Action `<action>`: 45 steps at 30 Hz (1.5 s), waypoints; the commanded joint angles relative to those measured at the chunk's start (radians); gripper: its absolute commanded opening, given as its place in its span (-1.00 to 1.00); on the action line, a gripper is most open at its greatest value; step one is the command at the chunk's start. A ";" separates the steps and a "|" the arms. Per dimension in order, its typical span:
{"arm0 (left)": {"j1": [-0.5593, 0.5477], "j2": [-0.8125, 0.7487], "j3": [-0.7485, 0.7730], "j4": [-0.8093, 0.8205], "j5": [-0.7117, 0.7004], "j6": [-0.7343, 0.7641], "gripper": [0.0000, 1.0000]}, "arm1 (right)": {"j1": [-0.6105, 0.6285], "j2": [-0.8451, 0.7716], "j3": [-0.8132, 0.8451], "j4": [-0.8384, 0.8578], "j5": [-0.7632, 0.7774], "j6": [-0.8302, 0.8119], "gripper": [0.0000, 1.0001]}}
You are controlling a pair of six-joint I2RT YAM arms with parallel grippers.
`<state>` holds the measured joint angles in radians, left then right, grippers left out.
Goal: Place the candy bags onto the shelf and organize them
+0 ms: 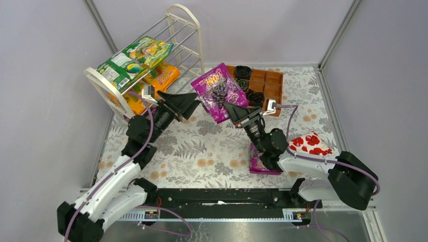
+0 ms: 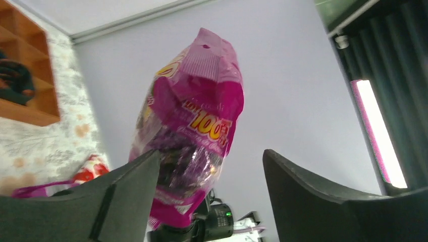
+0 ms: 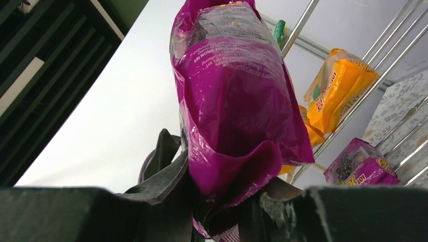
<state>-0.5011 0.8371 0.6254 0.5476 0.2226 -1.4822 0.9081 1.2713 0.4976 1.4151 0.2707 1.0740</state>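
We count seven candy bags. On the shelf (image 1: 95, 79), the top tier carries two, a green bag (image 1: 117, 69) and a second green bag (image 1: 150, 50), side by side. The tier below holds two as well, an orange bag (image 1: 165, 76) and another orange bag (image 1: 132, 102). Low behind the shelf's rods, the right wrist view shows one purple bag (image 3: 361, 164); whether it lies on a tier we cannot tell. Just right of the shelf, the raised purple bag (image 1: 218, 91) stands upright in the air, its lower edge pinched in the right hand (image 1: 233, 112). The left hand (image 1: 194, 103), between the shelf and that bag, gapes wide and holds nothing. Farther right of the shelf, a last purple bag (image 1: 258, 165) lies on the table (image 1: 202, 151) under the right arm, near one floral package (image 1: 310, 143). One wooden tray (image 1: 270, 80) holding black coils (image 1: 244, 72) sits beyond. The table wears a leaf-and-flower print, and pale lilac walls close it in.
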 commanded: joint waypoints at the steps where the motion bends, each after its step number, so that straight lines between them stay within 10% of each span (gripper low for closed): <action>1: -0.002 -0.104 0.134 -0.430 -0.115 0.331 0.72 | -0.003 -0.085 0.001 0.031 0.059 0.076 -0.72; 9: -0.003 -0.260 0.336 -0.990 -0.372 0.763 0.97 | -0.069 -0.029 0.007 -0.203 -0.047 0.198 -0.90; 26: -0.004 -0.336 0.554 -1.078 -0.292 1.077 0.97 | -0.095 0.600 0.596 -0.415 -0.264 0.180 -0.92; 45: -0.049 -0.400 0.501 -1.106 -0.301 1.096 0.97 | -0.118 1.187 1.400 -0.563 -0.372 0.149 -0.92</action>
<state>-0.5426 0.4515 1.1450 -0.5823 -0.0830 -0.3920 0.7944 2.4260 1.7435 0.7422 -0.0624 1.2228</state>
